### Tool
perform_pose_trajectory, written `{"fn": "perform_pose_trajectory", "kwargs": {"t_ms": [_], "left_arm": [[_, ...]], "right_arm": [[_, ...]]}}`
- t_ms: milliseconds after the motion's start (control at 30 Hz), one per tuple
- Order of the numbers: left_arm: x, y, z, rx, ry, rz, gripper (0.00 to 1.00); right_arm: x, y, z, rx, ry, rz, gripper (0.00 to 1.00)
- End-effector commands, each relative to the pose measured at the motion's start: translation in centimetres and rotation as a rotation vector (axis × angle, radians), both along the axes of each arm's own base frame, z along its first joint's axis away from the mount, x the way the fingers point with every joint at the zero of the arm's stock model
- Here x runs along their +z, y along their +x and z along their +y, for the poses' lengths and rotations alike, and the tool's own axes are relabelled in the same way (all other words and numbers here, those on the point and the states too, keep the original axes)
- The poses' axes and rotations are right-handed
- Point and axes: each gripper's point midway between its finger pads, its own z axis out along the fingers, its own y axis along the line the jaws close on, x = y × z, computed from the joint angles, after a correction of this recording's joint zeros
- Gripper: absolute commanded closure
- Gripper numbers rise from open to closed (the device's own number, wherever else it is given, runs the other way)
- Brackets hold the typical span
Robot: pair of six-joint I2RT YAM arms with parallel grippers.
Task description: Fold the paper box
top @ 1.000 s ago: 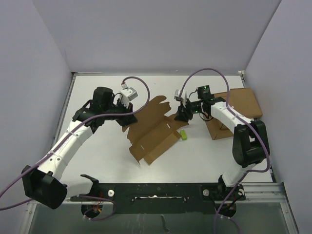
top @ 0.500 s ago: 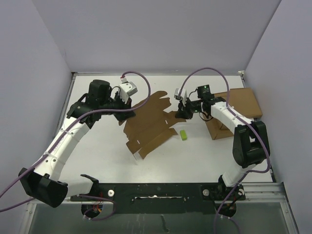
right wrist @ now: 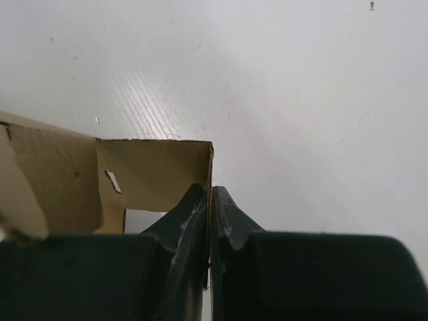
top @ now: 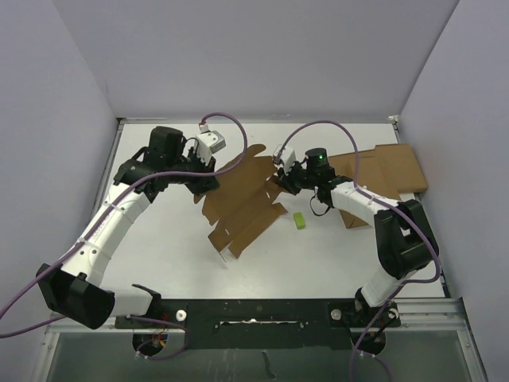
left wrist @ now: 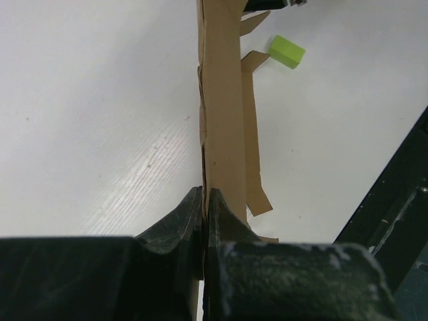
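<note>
The paper box (top: 242, 205) is a brown die-cut cardboard sheet with flaps and slits, held tilted above the white table between both arms. My left gripper (top: 208, 185) is shut on its left edge; in the left wrist view the sheet (left wrist: 224, 114) runs edge-on away from the pinched jaws (left wrist: 205, 195). My right gripper (top: 284, 181) is shut on a flap at the sheet's right edge; in the right wrist view the flap (right wrist: 154, 170) with a small slit stands just left of the closed fingers (right wrist: 210, 190).
A small lime-green block (top: 299, 220) lies on the table right of the sheet, also in the left wrist view (left wrist: 287, 51). A larger flat brown cardboard slab (top: 390, 171) lies at the right, partly under my right arm. Grey walls enclose the table.
The sheet has stayed about where it was. My right arm has stretched further left. The left gripper has barely moved and stays clamped on the edge.
</note>
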Motion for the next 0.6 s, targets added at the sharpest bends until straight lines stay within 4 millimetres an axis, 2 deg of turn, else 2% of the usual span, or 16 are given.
{"fn": "perform_pose_trajectory", "kwargs": {"t_ms": [0, 133, 300, 567], "left_arm": [[0.8, 2.4, 1.9, 0.075, 0.087, -0.092, 1.0], [1.7, 4.4, 3.2, 0.147, 0.124, -0.146, 1.0], [2.6, 5.7, 2.4, 0.142, 0.104, -0.171, 1.0], [0.7, 4.1, 0.0, 0.076, 0.04, -0.09, 1.0]], "right_arm": [[4.5, 2.2, 1.1, -0.041, 0.075, -0.151, 1.0], [4.3, 2.2, 1.2, -0.05, 0.095, -0.113, 1.0], [4.2, 1.9, 1.7, -0.058, 0.142, -0.066, 1.0], [3.1, 1.7, 1.7, -0.093, 0.205, -0.027, 1.0]]}}
